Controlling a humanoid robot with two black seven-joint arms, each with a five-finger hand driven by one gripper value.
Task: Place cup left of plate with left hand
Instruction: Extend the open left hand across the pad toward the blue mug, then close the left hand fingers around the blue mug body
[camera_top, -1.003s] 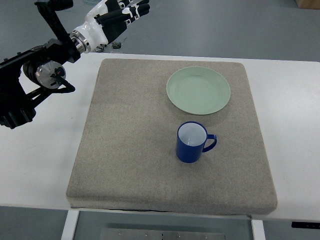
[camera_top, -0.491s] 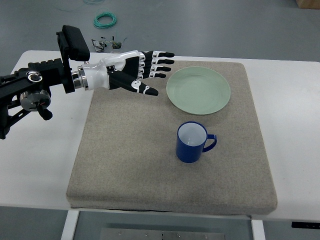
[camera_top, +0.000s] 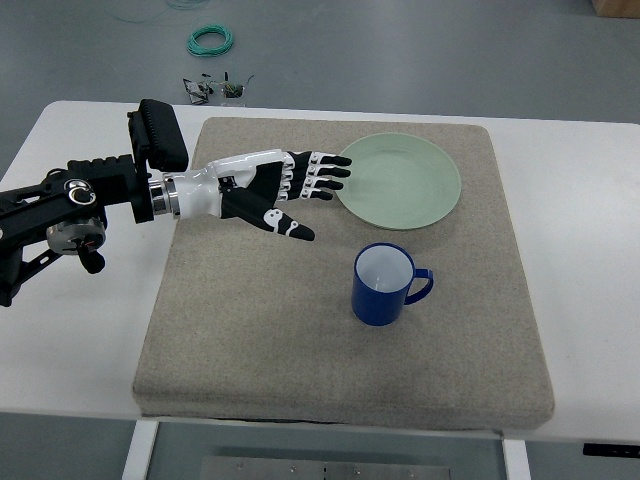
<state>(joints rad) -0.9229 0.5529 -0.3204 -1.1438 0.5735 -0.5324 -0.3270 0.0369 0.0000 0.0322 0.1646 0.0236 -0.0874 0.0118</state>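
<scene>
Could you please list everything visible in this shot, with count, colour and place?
cup: one, blue with a white inside, upright on the mat, nearer the camera than the plate, handle to the picture's right
plate: one, pale green, on the far right part of the mat
mat: one, grey-beige, covering the middle of the table
table: one, white, under the mat
cable coil: one, green, on the floor beyond the table
small parts: a dark cluster on the floor by the table's far edge, too small to identify
left hand: one, black and white, fingers spread, holding nothing, over the mat just left of the plate
</scene>
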